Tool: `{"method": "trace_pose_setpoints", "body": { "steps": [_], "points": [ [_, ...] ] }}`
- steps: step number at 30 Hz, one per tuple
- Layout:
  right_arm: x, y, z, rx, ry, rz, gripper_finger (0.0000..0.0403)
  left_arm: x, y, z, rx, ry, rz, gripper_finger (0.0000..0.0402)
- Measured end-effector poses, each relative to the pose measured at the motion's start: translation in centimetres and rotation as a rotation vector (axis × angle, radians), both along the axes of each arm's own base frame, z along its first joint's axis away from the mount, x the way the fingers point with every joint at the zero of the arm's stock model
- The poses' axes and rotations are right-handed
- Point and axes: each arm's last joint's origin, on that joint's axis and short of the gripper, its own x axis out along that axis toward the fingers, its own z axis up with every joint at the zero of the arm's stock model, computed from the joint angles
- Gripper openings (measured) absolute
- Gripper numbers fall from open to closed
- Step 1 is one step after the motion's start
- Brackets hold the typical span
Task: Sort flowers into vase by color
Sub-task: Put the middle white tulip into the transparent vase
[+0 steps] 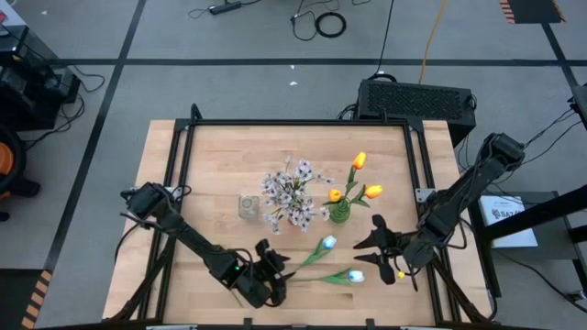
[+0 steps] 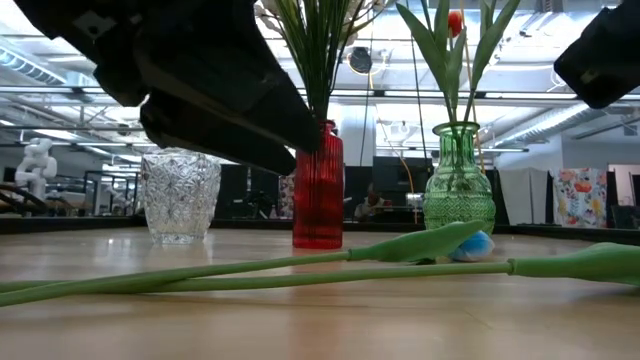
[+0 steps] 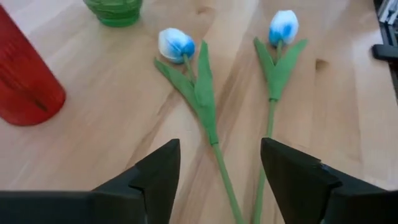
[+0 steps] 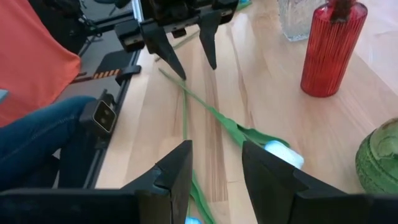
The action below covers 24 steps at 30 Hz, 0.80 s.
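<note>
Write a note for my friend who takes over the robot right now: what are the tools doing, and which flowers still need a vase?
Left tool: open, empty, over the stems of the two blue tulips.
Right tool: open, empty, near the blue tulips' heads.
Done: orange tulips in the green vase; pink-white sprays in the red vase.
Left: both blue tulips and another flower under the left arm lie on the table; the clear vase is empty, probably the blue tulips'.
</note>
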Motion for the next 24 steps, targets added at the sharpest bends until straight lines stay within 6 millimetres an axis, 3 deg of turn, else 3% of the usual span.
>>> {"method": "trace_pose_setpoints", "body": {
  "steps": [16, 24],
  "points": [
    [0.3, 0.2, -0.4, -0.013, -0.002, -0.021, 0.0132, 1.4, -1.1, -5.5, 0.002, -0.028, 0.016, 0.0230],
    [0.3, 0.2, -0.4, -0.029, -0.006, -0.018, 0.0132, 2.0, -0.4, -5.9, -0.005, -0.025, 0.055, 0.0160]
  ]
}}
